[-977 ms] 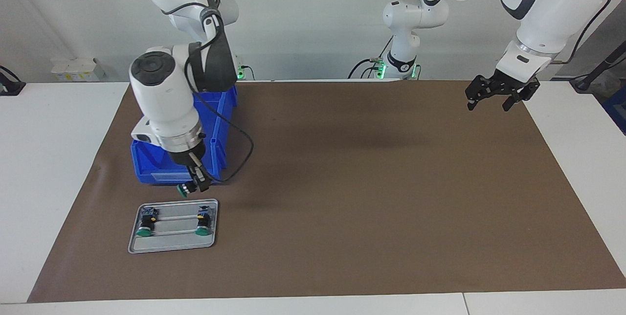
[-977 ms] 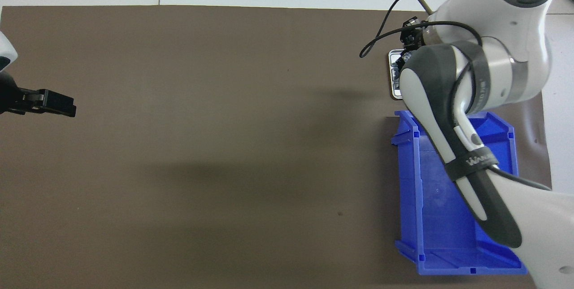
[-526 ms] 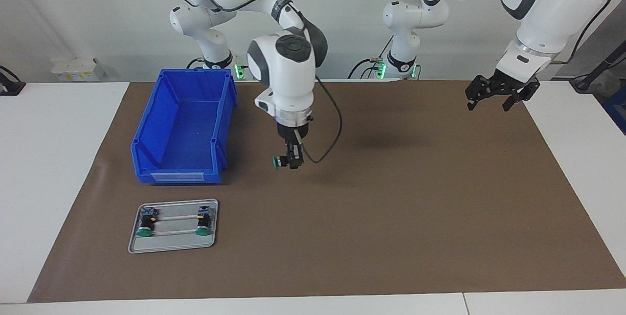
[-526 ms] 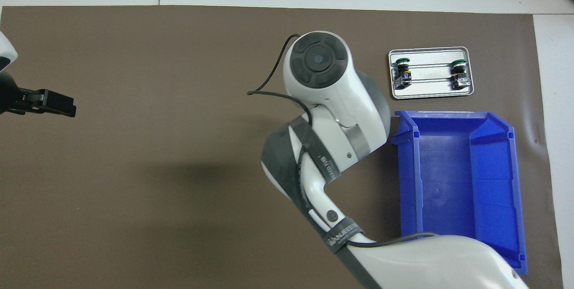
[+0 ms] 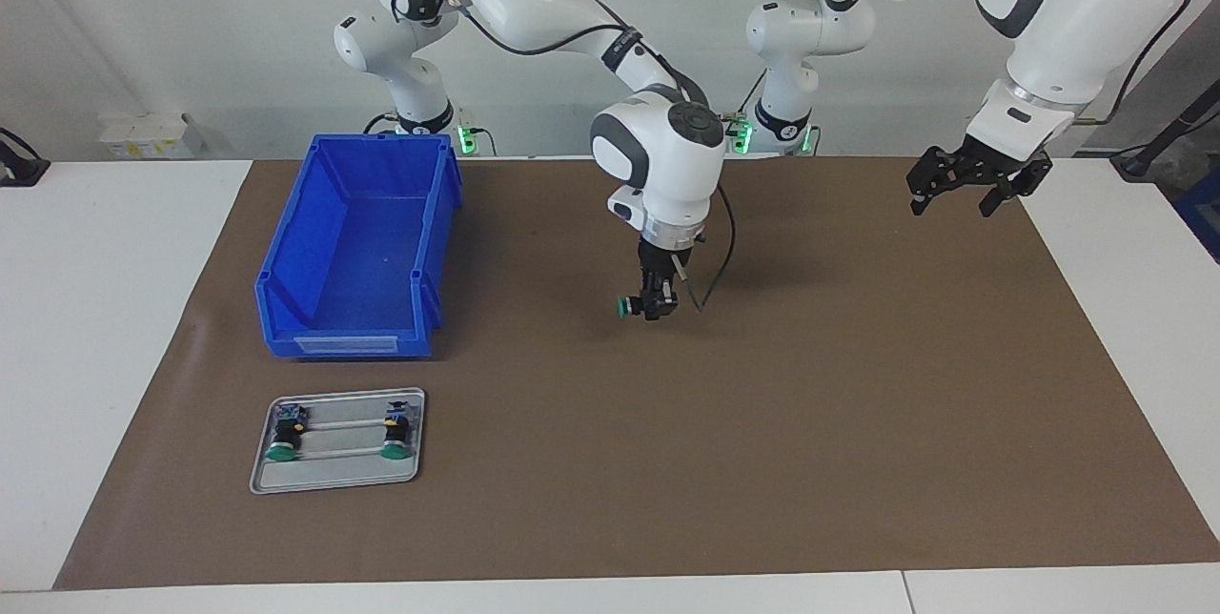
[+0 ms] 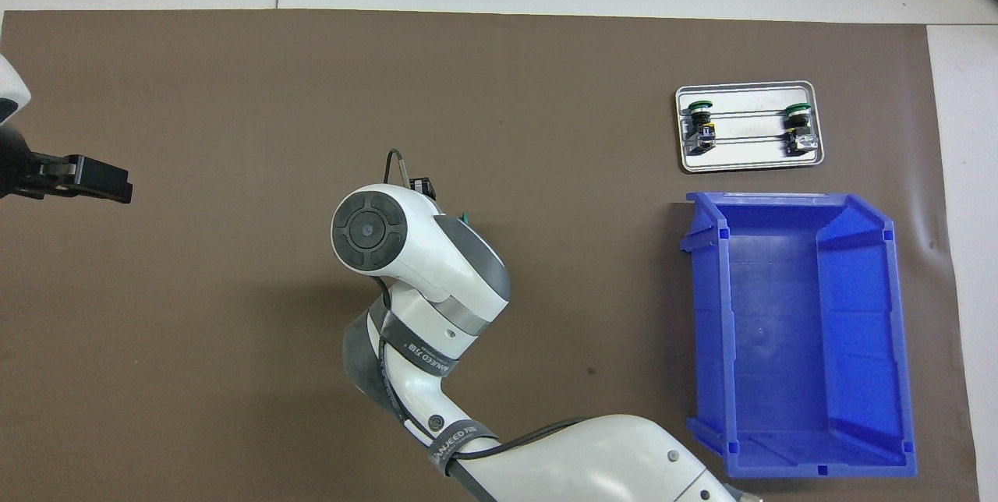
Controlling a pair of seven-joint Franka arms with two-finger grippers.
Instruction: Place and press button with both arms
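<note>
Green-capped button (image 5: 623, 308) lying sideways, right tool (image 5: 656, 303) gripping it above mid-desk (image 5: 858, 385); left tool (image 5: 958, 199) waiting, gaping, empty.

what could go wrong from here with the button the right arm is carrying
1. The right gripper grips the button by its body with the green cap jutting sideways over the mat; it may slip or land on its side.
2. The left gripper waits open at the mat's edge, away from the button.
</note>
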